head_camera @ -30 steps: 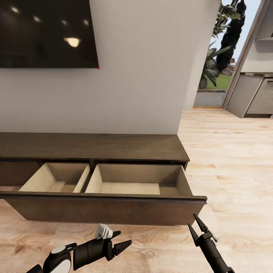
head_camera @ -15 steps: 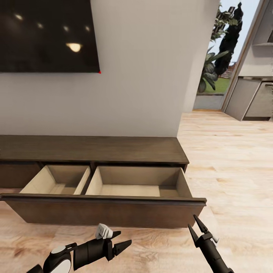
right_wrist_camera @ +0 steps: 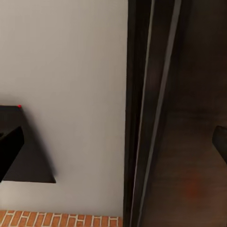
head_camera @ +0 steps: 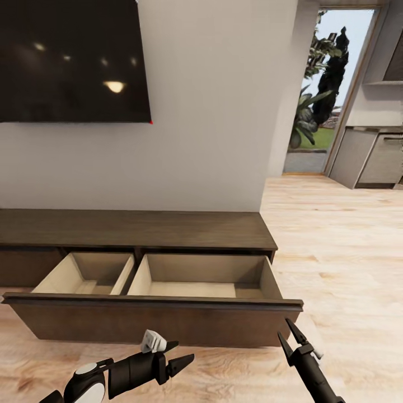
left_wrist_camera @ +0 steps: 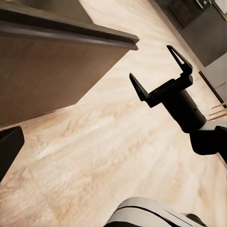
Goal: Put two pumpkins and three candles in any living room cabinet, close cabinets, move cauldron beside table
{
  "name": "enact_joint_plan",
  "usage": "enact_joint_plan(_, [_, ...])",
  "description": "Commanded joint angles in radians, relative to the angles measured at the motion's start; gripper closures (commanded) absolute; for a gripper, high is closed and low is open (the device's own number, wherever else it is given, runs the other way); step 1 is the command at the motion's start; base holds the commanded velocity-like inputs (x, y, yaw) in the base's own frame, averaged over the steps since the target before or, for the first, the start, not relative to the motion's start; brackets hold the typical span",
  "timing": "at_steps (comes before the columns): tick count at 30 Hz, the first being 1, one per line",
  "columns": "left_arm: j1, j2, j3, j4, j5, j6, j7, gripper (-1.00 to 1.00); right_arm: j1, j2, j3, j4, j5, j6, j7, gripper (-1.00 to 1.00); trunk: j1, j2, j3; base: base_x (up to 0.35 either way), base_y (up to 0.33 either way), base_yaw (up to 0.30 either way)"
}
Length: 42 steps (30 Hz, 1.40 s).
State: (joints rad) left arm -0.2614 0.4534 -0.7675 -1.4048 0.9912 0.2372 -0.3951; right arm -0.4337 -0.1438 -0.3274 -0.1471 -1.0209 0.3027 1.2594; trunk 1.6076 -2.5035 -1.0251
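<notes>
We see the cabinet [head_camera: 140, 229] low against the far wall, its wide drawer [head_camera: 168, 322] pulled out toward us. Nearer, above the wooden floor [head_camera: 347, 263], our left gripper [head_camera: 187, 362] and right gripper [head_camera: 291, 332] both hang spread and hold nothing.

My left arm [head_camera: 120, 369] is matte black, capped by a white-and-grey joint disc [head_camera: 87, 380] and a small white fitting; my right gripper [head_camera: 291, 334] ends in two thin, pointed black fingers.
</notes>
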Motion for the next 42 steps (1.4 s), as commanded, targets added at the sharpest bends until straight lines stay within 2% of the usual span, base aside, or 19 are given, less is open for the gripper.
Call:
enact_joint_plan(1, [-0.001,0.001,-0.001,0.0,0.01,0.007,0.0,-1.0,0.0,0.0,0.005,0.001,-0.01,0.01,-0.001,-1.0,-0.001,0.0,0.003,0.0,0.0,0.0])
enact_joint_plan(6, [-0.001,0.001,-0.001,0.0,0.01,0.007,0.0,-1.0,0.0,0.0,0.005,0.001,-0.006,0.01,-0.023,-1.0,-0.003,0.001,0.022,0.0,0.0,0.0])
enact_joint_plan(11, [-0.001,0.001,-0.001,0.0,0.011,0.007,0.0,-1.0,0.011,0.0,0.005,0.001,0.023,0.011,-0.034,-1.0,-0.005,0.002,0.042,0.0,0.0,0.0])
enact_joint_plan(18, [-0.001,0.001,-0.001,-0.001,0.011,0.007,0.002,-1.0,0.022,-0.001,0.004,0.001,0.034,0.014,-0.043,-1.0,-0.013,0.014,0.068,0.0,0.0,0.0])
enact_joint_plan(32, [-0.001,0.001,-0.001,-0.002,0.009,0.006,0.004,-1.0,0.032,0.0,-0.005,0.001,0.029,0.016,-0.048,-1.0,-0.013,0.014,0.068,-0.093,0.0,0.0])
enact_joint_plan(35, [-0.001,0.001,-0.001,-0.002,0.007,0.006,0.001,-1.0,0.033,0.0,-0.006,0.001,0.026,0.016,-0.083,-1.0,-0.013,0.014,0.068,-0.158,0.0,0.0])
enact_joint_plan(37, [-0.001,0.001,-0.001,-0.002,0.007,0.005,0.0,-1.0,0.033,0.001,-0.007,-0.003,0.023,0.016,-0.13,-1.0,-0.013,0.014,0.068,-0.071,0.0,0.0])
enact_joint_plan(42, [-0.001,0.001,-0.001,-0.003,0.007,0.005,-0.002,-1.0,0.033,0.002,-0.007,-0.006,0.021,0.015,-0.158,-1.0,-0.013,0.014,0.068,-0.028,0.0,0.0])
